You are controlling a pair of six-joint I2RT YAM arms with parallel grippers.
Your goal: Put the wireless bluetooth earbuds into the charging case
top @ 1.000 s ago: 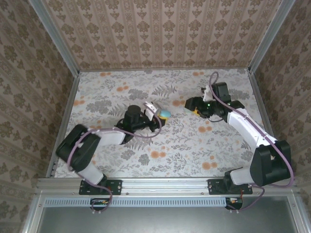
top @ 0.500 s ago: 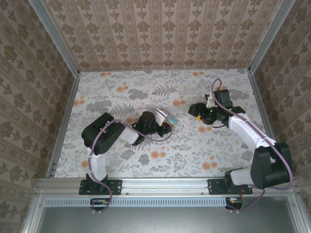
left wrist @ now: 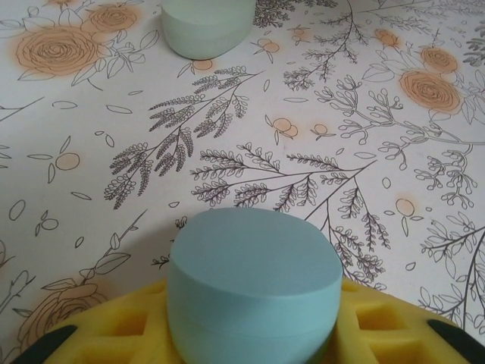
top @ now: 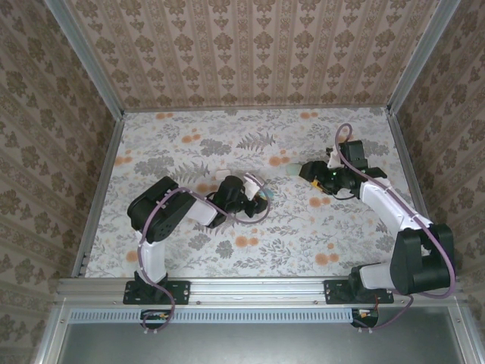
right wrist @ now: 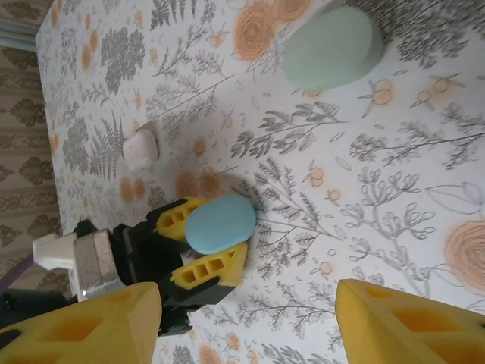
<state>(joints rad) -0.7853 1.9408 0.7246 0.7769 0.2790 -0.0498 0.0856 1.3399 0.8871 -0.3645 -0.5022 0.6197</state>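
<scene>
Currently left end effector [right wrist: 216,236] is gripping a blue case [left wrist: 254,288]; right end effector [top: 306,171] is hovering open, a mint case [right wrist: 333,47] lying ahead.

blue case [left wrist: 254,284]: matt smooth plastic | table cover [left wrist: 227,136]: matt, printed

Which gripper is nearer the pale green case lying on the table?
Right. The right gripper sits just right of the pale green case in the top view; the left gripper, jaws around the blue case, lies farther away, toward the bases.
</scene>
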